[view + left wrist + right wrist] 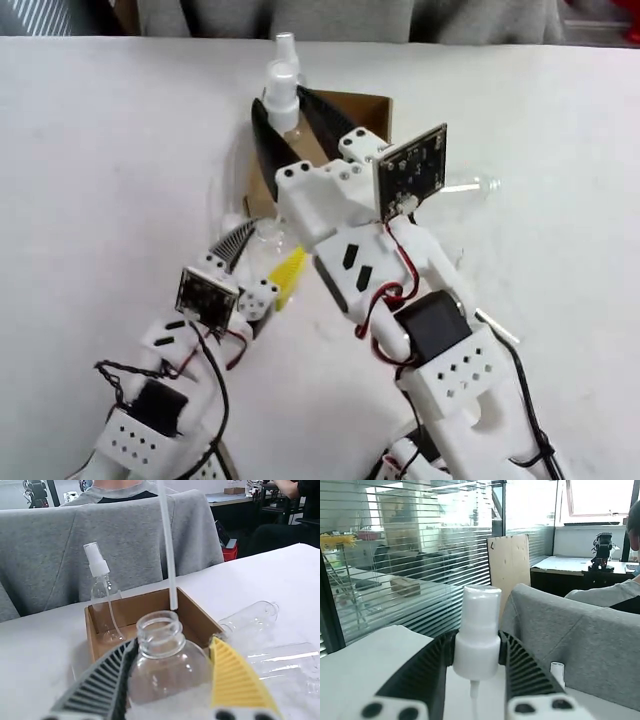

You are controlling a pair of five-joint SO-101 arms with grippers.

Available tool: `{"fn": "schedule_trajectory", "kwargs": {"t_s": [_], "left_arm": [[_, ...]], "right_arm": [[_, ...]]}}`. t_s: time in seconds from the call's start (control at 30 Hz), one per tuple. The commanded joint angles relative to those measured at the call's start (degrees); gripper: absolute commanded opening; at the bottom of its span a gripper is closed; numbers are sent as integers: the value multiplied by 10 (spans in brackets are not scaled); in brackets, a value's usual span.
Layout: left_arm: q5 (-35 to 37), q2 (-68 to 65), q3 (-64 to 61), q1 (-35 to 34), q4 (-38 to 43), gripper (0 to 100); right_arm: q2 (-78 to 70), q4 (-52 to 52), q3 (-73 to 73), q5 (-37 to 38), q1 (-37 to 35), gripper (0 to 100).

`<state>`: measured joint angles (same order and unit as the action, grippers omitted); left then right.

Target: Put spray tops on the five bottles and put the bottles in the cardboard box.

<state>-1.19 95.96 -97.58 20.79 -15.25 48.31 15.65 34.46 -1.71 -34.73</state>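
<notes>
One uncapped bottle (160, 670) stands upright in the left hand (173, 645), clamped at the shoulder between a black ribbed finger (107, 680) and a yellow ribbed finger (232, 677), just in front of the cardboard box (195, 615). The right hand (476, 637) is closed on a spray top (476, 615), gripping its collar. The dip tube (167, 540) hangs straight down, tip just above the bottle's rim on the far side of the mouth, apparently not yet inside.

Step in hand, as a judgement: thread the tube into the neck, then seat the top. To do it well:
- Centre the tip over the opening before lowering; it looks closer to the lip than to the middle.
- Hold the tube plumb. It is thin and will likely flex and skate off if it lands on the rim.
- Left hand holds the bottle steady with no extra squeeze; the thin walls probably give.
- Lower slowly, then press or twist once the collar meets the neck.

Materials:
- Bottles are clear thin plastic, round body, short ringed neck.
- Spray top is white, smooth, a stepped cylinder.
- Tube is white, slim, semi-rigid by the look of it.
- Box is plain brown card, open top, low walls.

Around it, a finished bottle (102, 605) with its top on stands inside the box at a far corner. A lying bottle (250, 620) rests beside the box and a second lying bottle (287, 662) next to that, both uncapped on the white counter (280, 575).
</notes>
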Motion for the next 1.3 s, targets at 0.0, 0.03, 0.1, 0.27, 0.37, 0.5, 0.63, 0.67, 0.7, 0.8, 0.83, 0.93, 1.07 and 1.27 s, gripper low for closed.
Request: {"fn": "schedule_trajectory", "kwargs": {"t_s": [0.0,0.03,0.1,0.27,0.37,0.5,0.63,0.67,0.7,0.8,0.83,0.93,1.07,1.27], "left_arm": [[-3,14,3,7,-1,24],[-3,14,3,7,-1,24],[-3,13,3,7,-1,24],[-3,13,3,7,-1,24],[-3,13,3,7,-1,24],[-3,13,3,7,-1,24],[-3,13,3,7,-1,24],[-3,13,3,7,-1,24],[-3,13,3,7,-1,24],[-3,13,3,7,-1,24],[-3,13,3,7,-1,24],[-3,13,3,7,-1,24],[-3,13,3,7,-1,24],[-3,13,3,6,-1,24]], "right_arm": [[12,-3,-7,-8,-7,16],[12,-6,-7,-8,-7,16],[12,-21,-6,-8,-11,16],[11,-25,-5,-8,-15,16],[11,-27,4,-8,-15,16],[11,-50,30,-9,-15,16],[11,-82,60,-9,-15,16],[11,-84,64,-9,-15,16],[11,-84,69,-9,-15,16],[13,-84,85,-9,-17,16],[15,-84,94,-9,-23,16],[17,-83,121,-9,-43,16],[17,-84,155,-9,-61,16],[18,-83,188,-9,-65,16]]}}
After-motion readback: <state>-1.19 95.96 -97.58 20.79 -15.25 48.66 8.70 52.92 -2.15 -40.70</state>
